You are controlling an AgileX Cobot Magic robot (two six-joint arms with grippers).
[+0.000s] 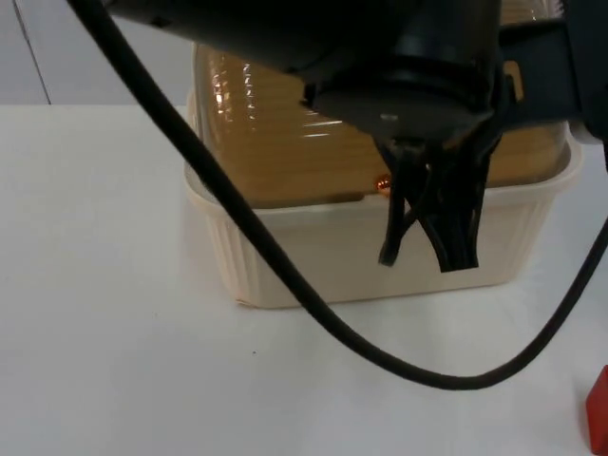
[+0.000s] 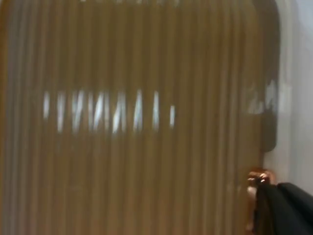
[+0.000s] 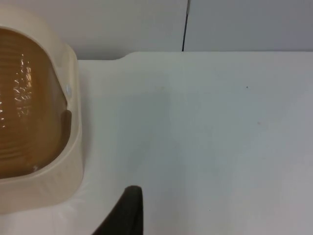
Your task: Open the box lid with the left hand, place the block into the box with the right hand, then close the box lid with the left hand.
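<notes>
Box [image 1: 380, 247]: a cream plastic tub with rounded corners and faint vertical ribbing on its front wall, standing on the white counter [image 1: 114, 313] directly beneath the left hand [image 1: 427, 256]. Its lid [image 1: 285, 142] is translucent amber with fine parallel ridges that catch the light in short bright streaks; it lies flat within the cream rim, so the box reads as closed. A small copper-coloured knob [image 1: 383, 185] sits at the lid's front edge, just beside the left hand's fingers on their outer side; in the left wrist view the same knob [image 2: 258, 178] lies right against a black fingertip [image 2: 286, 210], with the ridged lid [image 2: 137, 147] beyond it. The left hand hangs over the box's front edge, its fingers spread apart and pointing down across the front wall; whether they touch the knob or the wall cannot be told. The left arm covers the rear of the lid and much of the box's far rim. A red block [image 1: 598, 408] lies on the counter well to the inner side of the left hand, cut off by the frame edge, so its shape is unclear. The right hand [image 3: 128, 215] waits over bare counter beside the box [image 3: 68, 147]; one dark finger is visible and its state cannot be told.
</notes>
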